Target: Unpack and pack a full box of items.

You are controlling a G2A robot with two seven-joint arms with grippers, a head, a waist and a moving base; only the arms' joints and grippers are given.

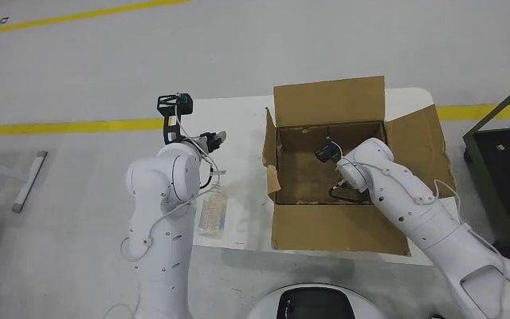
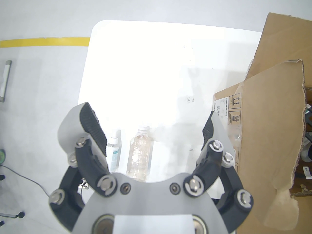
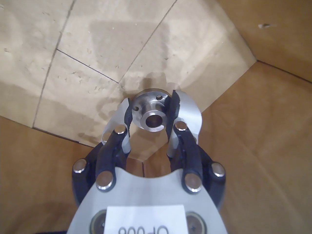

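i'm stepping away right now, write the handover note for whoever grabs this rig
Left pincer: open, above the table, over the clear bottle and the small spray bottle, which lie side by side beside the box.
Right pincer: closing on a metal flange, down inside the box near a corner.
Done: the two bottles are out on the table.
Left: the flange is not yet out of the box, and no other items show inside it. Once the box is emptied, everything goes back in.
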